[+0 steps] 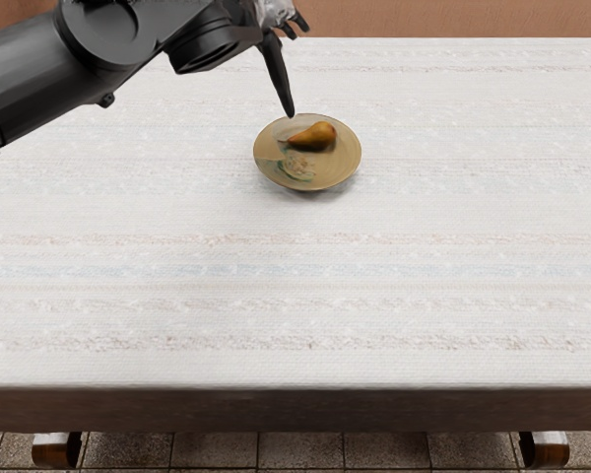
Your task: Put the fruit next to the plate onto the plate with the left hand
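Observation:
A brown-orange pear (312,136) lies on its side on the far half of a round tan plate (320,169), which sits on the white table a little past the middle. My left arm comes in from the upper left. Its hand (279,44) hovers above and just left of the plate, apart from the pear. One dark finger (280,81) points straight down toward the plate's far-left rim; the other fingers are spread near the top edge and hold nothing. The right arm does not show.
The white striped tablecloth (295,286) covers the whole table, with its dark wooden front edge (295,406) below. Tiled floor and two table feet show at the bottom.

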